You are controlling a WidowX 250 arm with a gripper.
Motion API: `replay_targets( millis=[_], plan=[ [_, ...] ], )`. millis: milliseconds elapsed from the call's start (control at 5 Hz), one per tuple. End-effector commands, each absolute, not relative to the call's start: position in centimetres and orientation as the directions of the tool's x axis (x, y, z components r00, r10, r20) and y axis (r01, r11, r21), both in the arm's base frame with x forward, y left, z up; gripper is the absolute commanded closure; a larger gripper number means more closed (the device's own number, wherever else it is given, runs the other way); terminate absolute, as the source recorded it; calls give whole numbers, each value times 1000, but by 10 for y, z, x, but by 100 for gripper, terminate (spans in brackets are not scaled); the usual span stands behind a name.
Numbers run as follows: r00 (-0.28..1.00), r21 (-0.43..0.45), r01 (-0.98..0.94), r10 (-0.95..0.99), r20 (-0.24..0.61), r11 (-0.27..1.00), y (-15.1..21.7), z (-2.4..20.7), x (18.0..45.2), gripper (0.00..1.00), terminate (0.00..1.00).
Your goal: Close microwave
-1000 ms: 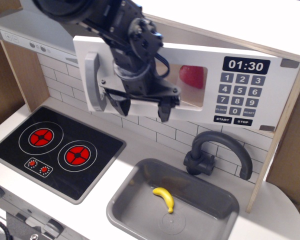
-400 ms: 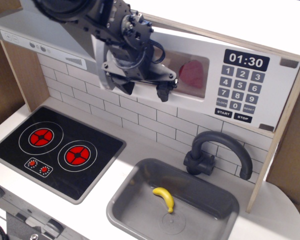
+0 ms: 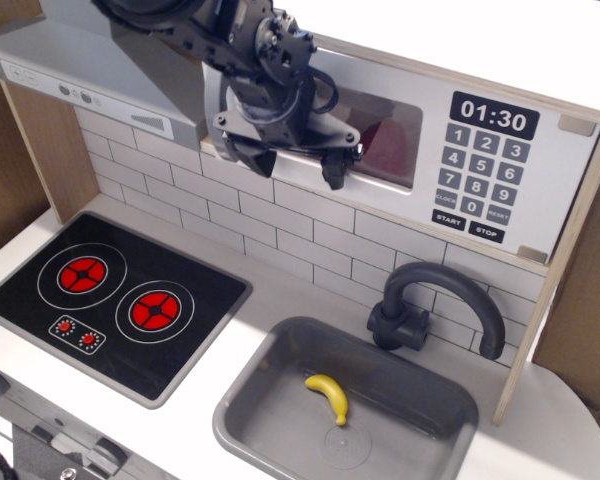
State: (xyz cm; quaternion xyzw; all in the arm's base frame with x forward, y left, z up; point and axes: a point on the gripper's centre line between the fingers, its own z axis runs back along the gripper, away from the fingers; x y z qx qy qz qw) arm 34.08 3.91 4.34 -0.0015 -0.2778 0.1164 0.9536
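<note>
The toy plywood microwave with its wide white door (image 3: 380,135) sits high in the play kitchen, above the white brick-pattern backsplash (image 3: 280,225) and to the right of the grey range hood (image 3: 90,75). Its door lies flat against the cabinet front, with something red visible through the rectangular window (image 3: 388,143). The black clock display (image 3: 494,121) reading 01:30 and the grey number keypad (image 3: 475,180) occupy the microwave's right end.

The black tool (image 3: 292,163) hangs in front of the left half of the microwave door, with the grey bar handle still visible just to its left. Its two dark fingers (image 3: 332,170) point downward and stand apart, with nothing between them; their tips reach just below the door's lower edge, over the backsplash. Whether the tool body touches the door cannot be told.

Well below the microwave, on the white tabletop (image 3: 280,290), are a black two-burner hob with red rings (image 3: 115,300), a dark grey curved tap (image 3: 435,305) and a grey sink basin (image 3: 270,400) holding a small yellow banana (image 3: 328,393).
</note>
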Motion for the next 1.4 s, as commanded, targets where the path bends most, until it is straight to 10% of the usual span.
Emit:
replay_targets(
  millis=[0, 1000, 1200],
  plan=[
    [782, -67, -222, 218, 583, 973, 44, 58, 357, 0, 0],
    [888, -89, -236, 252, 384, 968, 40, 72, 274, 0, 0],
    [888, -89, -236, 252, 384, 968, 40, 72, 274, 0, 100]
  ],
)
